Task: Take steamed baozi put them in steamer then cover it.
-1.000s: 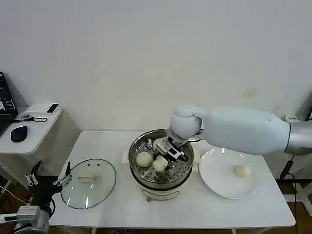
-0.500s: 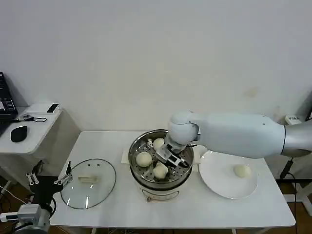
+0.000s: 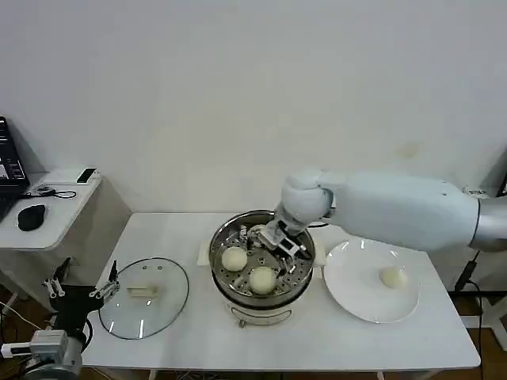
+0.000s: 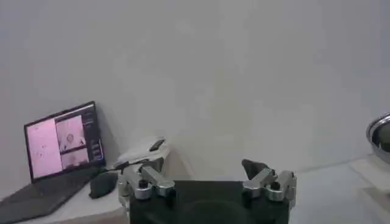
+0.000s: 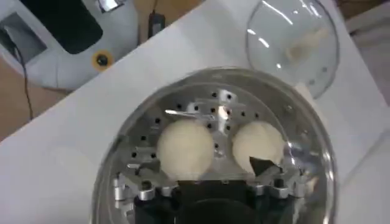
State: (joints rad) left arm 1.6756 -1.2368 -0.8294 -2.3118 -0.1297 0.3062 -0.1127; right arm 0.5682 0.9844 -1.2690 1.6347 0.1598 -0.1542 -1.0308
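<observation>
Right hand (image 3: pixel 279 240), at the end of the large white arm reaching across from the right, hangs over the far half of the steamer with its fingers spread apart and nothing between them; the right wrist view confirms the gap between the fingertips, with two buns lying on the tray beyond them. Left hand (image 3: pixel 78 291) is parked high off the near left corner of the desk, its silver fingers (image 4: pixel 141 182) standing wide and empty. Largest item is the white rectangular desk (image 3: pixel 174 237), which carries everything else. On it, at the centre, stands the large round shiny stainless-steel steamer (image 3: pixel 223 277) with a perforated tray inside and a white base. To the left of the steamer, lying flat on the desk and apart from the pot, is the round clear glass cover (image 3: pixel 143 297) with a metal rim and a pale cream handle; the steamer is therefore uncovered. To the right of the steamer, just beside it, sits a flat round white plate (image 3: pixel 356 297). Smallest are the cream-white round steamed baozi: one (image 3: pixel 234 258) on the left part of the tray, one (image 3: pixel 262 278) on the near part, a third (image 3: pixel 257 232) at the far side, partly hidden by the right hand, and a fourth (image 3: pixel 393 277) resting on the plate, right of its centre.
</observation>
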